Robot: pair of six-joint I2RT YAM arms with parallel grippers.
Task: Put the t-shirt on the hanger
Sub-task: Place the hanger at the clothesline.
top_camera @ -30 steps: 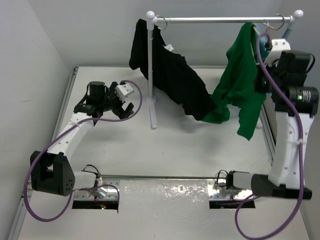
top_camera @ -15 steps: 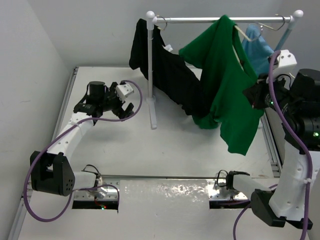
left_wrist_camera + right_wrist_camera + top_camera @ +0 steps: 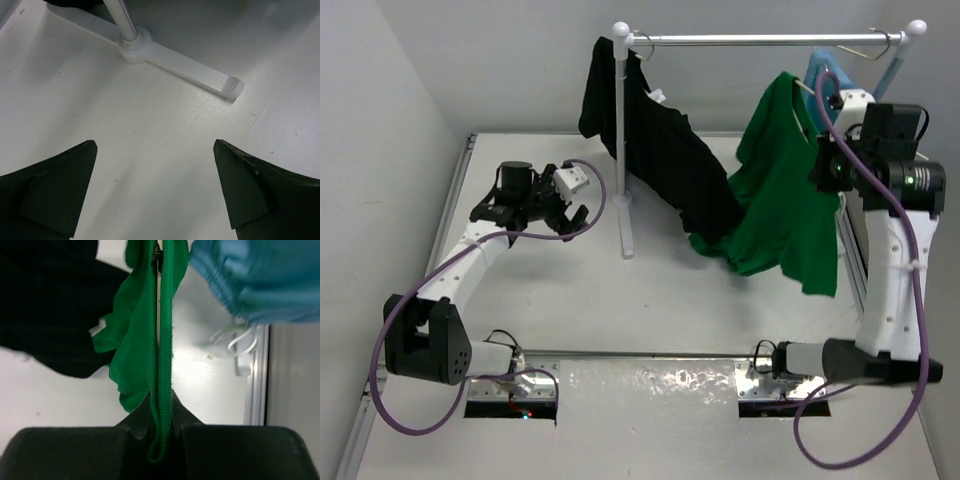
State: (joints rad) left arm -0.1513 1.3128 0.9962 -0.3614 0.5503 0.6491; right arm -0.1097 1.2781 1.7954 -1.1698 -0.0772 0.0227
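Top view: a white rack stands on the bench, its rail running across the upper right of the frame. A black garment hangs from the rail's left end and slants down toward the centre. The green t-shirt hangs right of centre, below the rail. Its top edge is raised beside the right arm's wrist and its body drapes down and to the left. Its lower left fold meets the bottom of the black garment. Whether the shirt touches the bench cannot be told. A light-blue garment shows at the rail's right end, just behind the shirt's top.

Right wrist view: the right end effector is clamped narrowly on a ribbed green edge of the t-shirt, which runs straight up the middle of the frame. Black cloth fills the upper left and light-blue cloth the upper right.

Left wrist view: the left end effector stands wide and holds nothing. Its two dark fingers sit in the lower corners above bare bench. The rack's foot crosses the upper centre, well apart from the fingers.
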